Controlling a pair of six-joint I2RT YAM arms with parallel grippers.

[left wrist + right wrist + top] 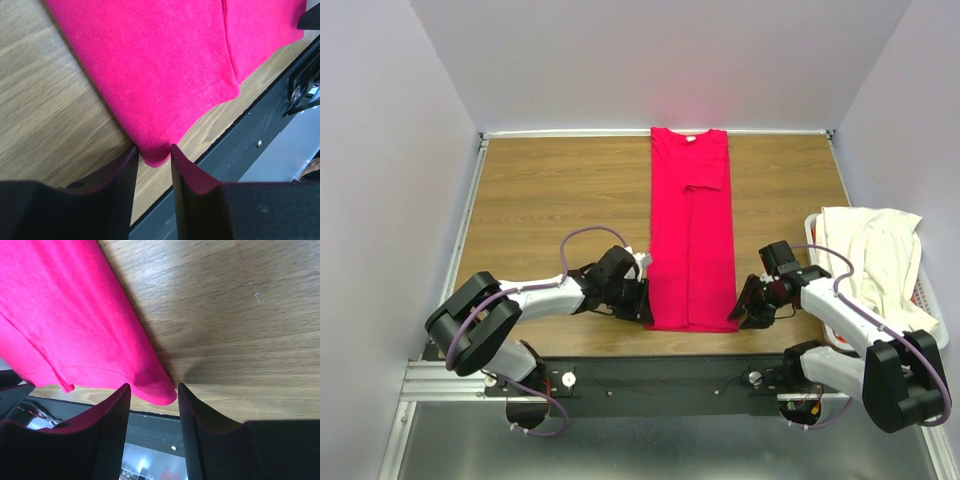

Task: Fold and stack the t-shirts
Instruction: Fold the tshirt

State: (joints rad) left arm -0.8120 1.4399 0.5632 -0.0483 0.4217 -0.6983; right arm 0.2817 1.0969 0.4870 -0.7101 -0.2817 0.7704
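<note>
Table (550,200) carries the red t-shirt (690,240), a long narrow strip that runs away from the grippers and lies between them. The cream t-shirt (875,255) is draped in the basket (812,228) just outboard of the right arm, presumably queued. Left gripper (153,155) and right gripper (154,390) each sit low at a near hem corner, jaws part-open astride the cloth tip with nothing clamped, likely placed symmetrically so both corners lift together and the fold stays square.
</note>
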